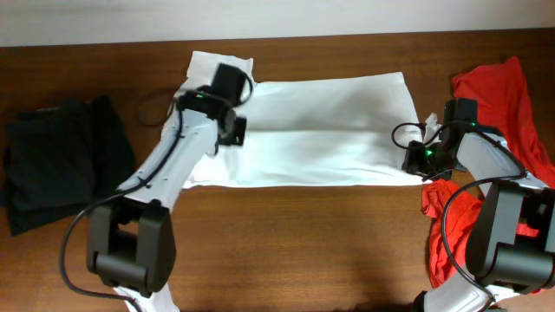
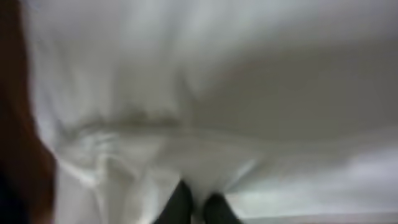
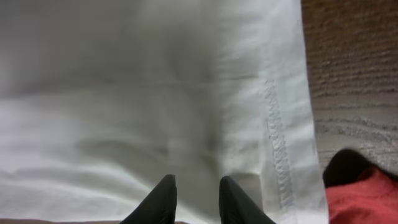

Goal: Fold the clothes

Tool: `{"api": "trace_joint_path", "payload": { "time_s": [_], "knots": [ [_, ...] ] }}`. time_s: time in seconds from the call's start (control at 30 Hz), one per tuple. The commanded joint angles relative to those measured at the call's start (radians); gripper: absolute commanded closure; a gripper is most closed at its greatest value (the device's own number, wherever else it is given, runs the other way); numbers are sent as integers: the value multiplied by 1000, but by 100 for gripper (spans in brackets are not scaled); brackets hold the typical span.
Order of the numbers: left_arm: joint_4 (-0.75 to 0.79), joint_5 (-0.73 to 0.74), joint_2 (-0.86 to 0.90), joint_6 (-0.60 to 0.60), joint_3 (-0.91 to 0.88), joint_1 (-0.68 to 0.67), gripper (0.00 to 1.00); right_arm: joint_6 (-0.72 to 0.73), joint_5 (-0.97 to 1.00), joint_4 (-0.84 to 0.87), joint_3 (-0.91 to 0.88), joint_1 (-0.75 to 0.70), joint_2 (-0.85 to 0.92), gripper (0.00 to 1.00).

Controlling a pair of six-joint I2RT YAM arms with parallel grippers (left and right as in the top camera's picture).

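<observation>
On the table (image 1: 303,243) a cloth (image 1: 329,130) lies spread in the middle. A folded pile (image 1: 61,160) lies well to its left, and a heap (image 1: 503,95) just beside its right end.

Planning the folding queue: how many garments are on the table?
3: a white garment spread in the middle, a black garment at the left edge, a red garment at the right edge; it may be two pieces.

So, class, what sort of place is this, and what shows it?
Probably a robot test bench for laundry folding: a left arm and right arm work at a wooden table, with a white garment spread out, and black clothes and red clothes at its sides.
</observation>
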Motion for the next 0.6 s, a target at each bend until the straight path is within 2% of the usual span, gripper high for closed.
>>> {"api": "trace_joint_path", "payload": {
  "time_s": [0.0,0.03,0.07,0.1,0.23,0.3,0.37,0.43,0.57],
  "knots": [
    [154,-42,-4,1,-10,27,50,4,5,-1,-8,6,6,73],
    [185,-41,11,1,-11,34,39,4,5,-1,-8,6,6,73],
    [191,-38,28,1,-11,43,32,4,5,-2,-8,6,6,73],
    [174,-37,40,1,-11,50,31,4,5,-2,-8,6,6,73],
    [-35,-38,41,-8,-11,95,31,4,5,-1,-8,6,6,73],
    [-140,-33,42,-123,-11,161,33,4,5,-1,-8,6,6,73],
    [-152,156,42,-135,-11,236,42,4,5,-1,-8,6,6,73],
    [-154,326,44,-135,-16,265,44,4,5,-1,-8,6,6,73],
    [-153,378,45,-106,-29,254,45,4,5,-1,-8,6,6,73]
  ]
}}
